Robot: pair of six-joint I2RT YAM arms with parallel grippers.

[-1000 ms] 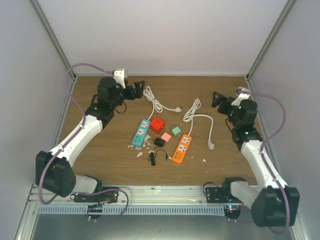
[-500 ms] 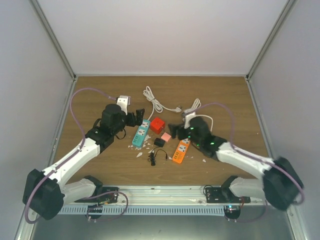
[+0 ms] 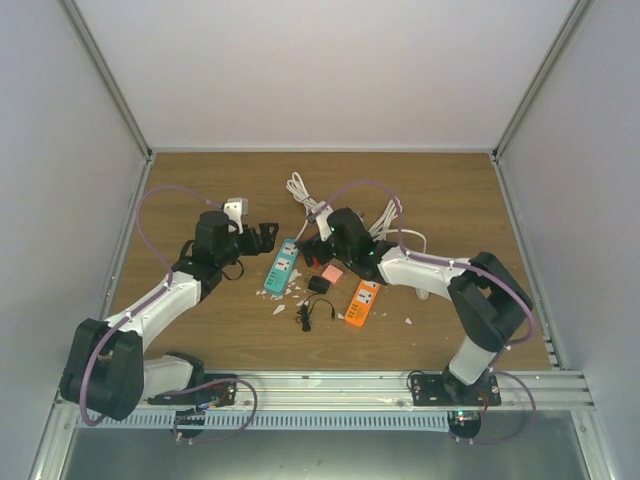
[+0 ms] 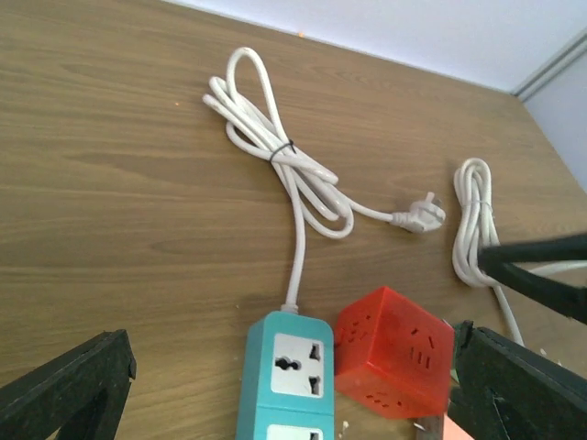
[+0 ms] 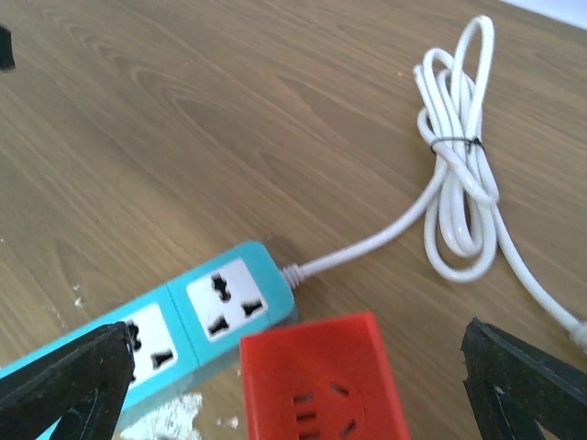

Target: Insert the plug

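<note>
**When Approaching the Plug: Jaw Alignment Before Pickup**

Because the left jaws and the right jaws both stand fully apart and hold nothing, the step in hand is judged to be the approach to the plug.

1. Select the red cube-shaped plug beside the teal power strip.
2. Centre the jaws over the plug body, not the cord.
3. Descend with the fingers bracketing its flat sides and the pins left clear.
4. Grasp the red cube-shaped plug.

Position: the plug lies flat on the brown wooden counter [image 4: 110,183], beyond the left jaws and to their right, well apart from them. The teal plastic power strip [image 4: 289,380] lies below the left jaws and to their right. The right wrist view shows the strip, plug and cord.
</note>
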